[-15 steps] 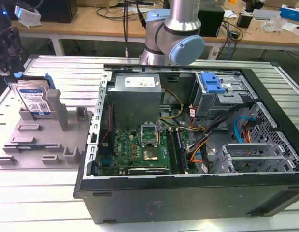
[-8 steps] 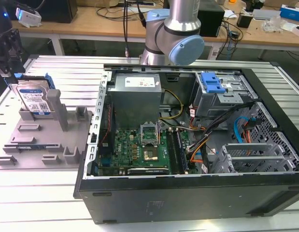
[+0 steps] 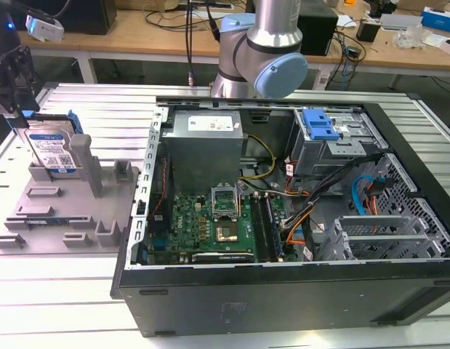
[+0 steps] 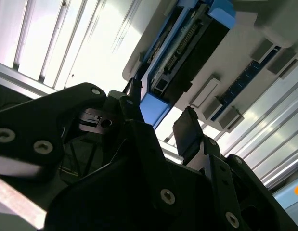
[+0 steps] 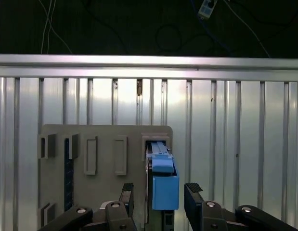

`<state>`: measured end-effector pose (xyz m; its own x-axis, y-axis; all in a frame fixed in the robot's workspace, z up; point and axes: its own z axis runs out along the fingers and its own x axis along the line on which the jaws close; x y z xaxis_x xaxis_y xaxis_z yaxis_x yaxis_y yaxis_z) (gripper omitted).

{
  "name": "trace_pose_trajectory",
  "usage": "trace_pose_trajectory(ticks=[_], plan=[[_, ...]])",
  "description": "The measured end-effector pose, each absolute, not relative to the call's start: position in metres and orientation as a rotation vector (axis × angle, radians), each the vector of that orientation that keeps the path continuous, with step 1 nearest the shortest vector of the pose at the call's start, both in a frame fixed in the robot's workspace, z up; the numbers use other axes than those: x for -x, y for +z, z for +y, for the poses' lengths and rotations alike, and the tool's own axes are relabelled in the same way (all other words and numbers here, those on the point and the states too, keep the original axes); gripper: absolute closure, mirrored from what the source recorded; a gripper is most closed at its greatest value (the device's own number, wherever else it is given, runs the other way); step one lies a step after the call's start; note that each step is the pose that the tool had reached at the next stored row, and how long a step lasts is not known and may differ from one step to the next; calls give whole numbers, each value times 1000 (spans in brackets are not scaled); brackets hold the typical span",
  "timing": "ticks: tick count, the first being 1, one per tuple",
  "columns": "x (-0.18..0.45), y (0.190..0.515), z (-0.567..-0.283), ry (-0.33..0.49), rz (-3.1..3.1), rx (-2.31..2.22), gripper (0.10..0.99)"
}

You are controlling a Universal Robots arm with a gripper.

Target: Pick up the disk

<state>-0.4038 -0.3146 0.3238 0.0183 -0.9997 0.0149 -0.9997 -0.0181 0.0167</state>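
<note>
Nearest, the gripper (image 5: 160, 191) was seen with its two black fingers (image 5: 193, 193) spread well apart, nothing clamped between them. The blue-capped end of the disk (image 5: 164, 185) was framed in that gap in the first wrist view. A clear gap was left on each side, so no grip was made. The same was noted in the second wrist view: the gripper (image 4: 159, 115) was held at the blue rail, and the disk (image 4: 187, 48) ran away from the fingertips with its dark face turned to the camera.

The disk was stood on edge in a slot of the grey plate (image 5: 105, 139), near one corner. Raised blocks and slots were spread over the rest of it. The plate was laid flat on the ribbed metal table (image 5: 235, 144).

In the exterior view the gripper (image 3: 19, 116) was held at the disk's top edge, at the exterior view's left. The disk (image 3: 51, 149) was upright with its white-and-blue label shown. A grey post (image 3: 83, 156) was set just beside it, toward the exterior view's right.

Further over, the computer case (image 3: 283, 291) was laid on its side, lid off, with board and cables exposed and a blue bracket (image 3: 319, 123) inside at the back. Behind it the arm (image 3: 261, 43) was mounted, and wooden benches (image 3: 137, 36) were lined up farthest off.
</note>
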Motion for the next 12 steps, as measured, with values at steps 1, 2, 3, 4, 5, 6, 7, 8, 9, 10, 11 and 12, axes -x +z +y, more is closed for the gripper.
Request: trace_pose_trajectory(ticks=[1, 2, 3, 4, 5, 6, 7, 8, 9, 10, 11, 12], plan=[[404, 323, -315, -2, -2185, -2226, 545], [404, 322, -315, -2, -2184, -2227, 545], [404, 321, -315, -2, -2184, -2227, 545], [404, 320, -315, -2, -2182, -2229, 545], [404, 320, -315, -2, -2181, -2229, 545], [405, 319, -315, -2, -2181, -2230, 545], [405, 318, -315, -2, -2179, -2231, 545], [406, 317, -314, -2, -2178, -2233, 545], [406, 317, -315, -1, -2176, -2235, 545], [406, 316, -315, -1, -2175, -2236, 545], [406, 315, -315, -2, -2174, -2236, 545], [406, 315, -314, -1, -2174, -2236, 545]])
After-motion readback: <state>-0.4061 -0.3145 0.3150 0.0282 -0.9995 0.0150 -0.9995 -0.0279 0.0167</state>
